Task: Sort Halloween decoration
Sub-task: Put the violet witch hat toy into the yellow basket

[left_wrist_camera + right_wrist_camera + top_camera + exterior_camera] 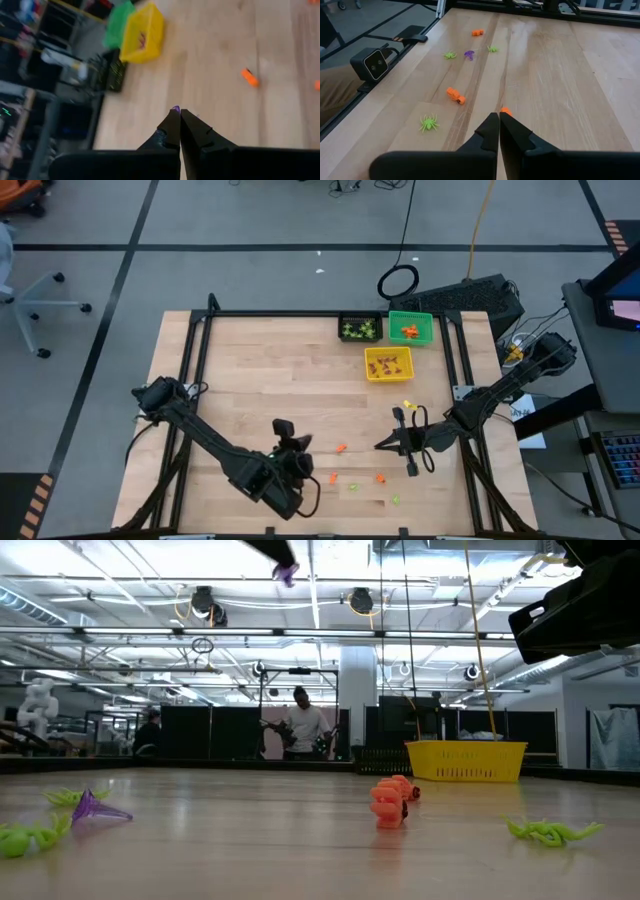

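Observation:
Tiny orange (341,448), light-green (395,500) and purple (469,54) Halloween trinkets lie scattered on the wooden table near its front edge. My left gripper (284,427) is raised over the front middle of the table and is shut on a purple trinket (175,108). The low view shows this trinket high above the tabletop (285,573). My right gripper (499,116) hangs shut over the table's right half, pointing left. An orange trinket (505,111) shows just past its fingertips. My left gripper pinches the purple trinket between its two fingertips, and only a small purple bit (175,108) peeks out past them. The fingers slant downward. The trinket is lifted well clear of the table. My right gripper is well above the orange trinket on the table and does not touch it.
Three small square bins stand at the far right. The black bin (360,328) holds green pieces, the green bin (410,327) holds orange ones, and the yellow bin (388,363) stands nearer. A small camera box (372,62) sits at the front edge. People stand in the room behind.

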Robot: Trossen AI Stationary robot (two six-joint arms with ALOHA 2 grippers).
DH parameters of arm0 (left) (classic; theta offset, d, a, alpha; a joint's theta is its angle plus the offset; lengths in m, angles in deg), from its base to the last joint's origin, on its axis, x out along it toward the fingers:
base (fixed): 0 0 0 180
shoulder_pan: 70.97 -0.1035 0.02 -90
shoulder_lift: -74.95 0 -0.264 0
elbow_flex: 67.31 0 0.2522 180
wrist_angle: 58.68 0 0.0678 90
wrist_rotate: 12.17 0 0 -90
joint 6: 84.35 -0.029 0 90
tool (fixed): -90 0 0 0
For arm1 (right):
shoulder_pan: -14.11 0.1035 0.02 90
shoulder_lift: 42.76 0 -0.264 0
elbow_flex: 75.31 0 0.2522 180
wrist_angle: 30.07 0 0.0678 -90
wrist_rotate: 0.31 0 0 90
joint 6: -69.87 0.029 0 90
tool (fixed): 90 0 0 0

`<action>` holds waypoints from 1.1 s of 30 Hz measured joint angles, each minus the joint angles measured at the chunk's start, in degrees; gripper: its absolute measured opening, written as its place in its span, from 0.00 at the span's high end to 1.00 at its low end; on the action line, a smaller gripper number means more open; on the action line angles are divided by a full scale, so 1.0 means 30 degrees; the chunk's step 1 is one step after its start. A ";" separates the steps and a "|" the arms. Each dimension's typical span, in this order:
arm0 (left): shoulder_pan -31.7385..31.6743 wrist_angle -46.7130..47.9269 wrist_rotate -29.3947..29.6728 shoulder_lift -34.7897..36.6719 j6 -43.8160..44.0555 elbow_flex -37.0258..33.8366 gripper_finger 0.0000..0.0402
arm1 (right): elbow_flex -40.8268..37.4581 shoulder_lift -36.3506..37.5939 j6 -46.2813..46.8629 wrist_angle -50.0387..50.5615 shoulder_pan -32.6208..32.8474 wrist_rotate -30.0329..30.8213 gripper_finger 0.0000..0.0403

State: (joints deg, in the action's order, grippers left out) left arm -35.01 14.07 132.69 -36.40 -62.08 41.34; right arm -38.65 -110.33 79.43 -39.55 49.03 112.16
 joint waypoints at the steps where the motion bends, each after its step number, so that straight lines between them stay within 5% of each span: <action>1: -0.0001 -0.0299 0.0352 0.0000 -0.0540 0.0063 1.00 | 0.0000 0.0000 0.0000 -0.0004 0.0000 0.0002 1.00; 8: -0.0564 -0.3178 0.1884 0.0000 -0.4238 0.0156 1.00 | 0.0000 0.0005 -0.0007 0.0000 0.0000 0.0029 1.00; 22: -0.1477 -1.0893 0.1952 0.0000 -1.2536 0.0155 1.00 | 0.0000 0.0000 -0.0080 0.0022 0.0000 0.0068 1.00; 28: -0.1486 -1.2021 0.1914 0.0000 -1.3034 0.0155 1.00 | 0.0000 0.0000 -0.0073 0.0137 0.0000 0.0068 1.00; 33: -0.1501 -1.3500 0.1881 0.0000 -1.0710 0.0155 1.00 | 0.0000 -0.0007 -0.0048 0.0270 0.0000 0.0075 1.00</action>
State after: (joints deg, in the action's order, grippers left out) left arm -39.51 -26.43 138.33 -36.40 -94.21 41.80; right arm -38.65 -110.35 79.29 -38.75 49.03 112.39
